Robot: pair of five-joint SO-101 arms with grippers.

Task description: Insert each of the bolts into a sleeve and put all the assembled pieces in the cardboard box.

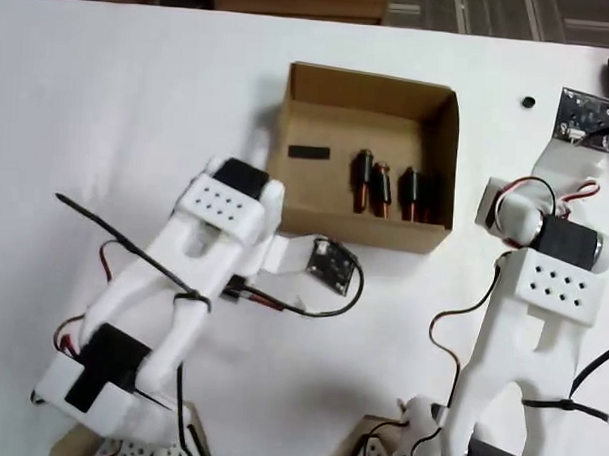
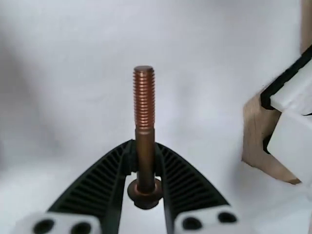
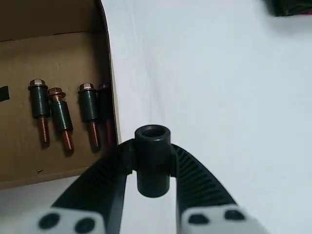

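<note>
My left gripper (image 2: 145,152) is shut on a copper bolt (image 2: 144,105); the shank sits between the jaws, the head nearest the camera and the threaded end pointing away over the white table. My right gripper (image 3: 151,152) is shut on a black sleeve (image 3: 152,168), which is held with its open bore facing up. The cardboard box (image 1: 375,85) stands at the middle back of the table. Several assembled bolt-and-sleeve pieces (image 1: 384,186) lie side by side in it, also seen in the right wrist view as assembled pieces (image 3: 61,117). In the high view the left arm (image 1: 220,210) reaches to the box's left side and the right arm (image 1: 553,267) stands right of the box.
A corner of the box (image 2: 263,141) is close to the left gripper. The box wall (image 3: 109,87) lies just beside the held sleeve. A small black object (image 1: 529,100) rests on the table at the back right. White table surface spreads left of the box.
</note>
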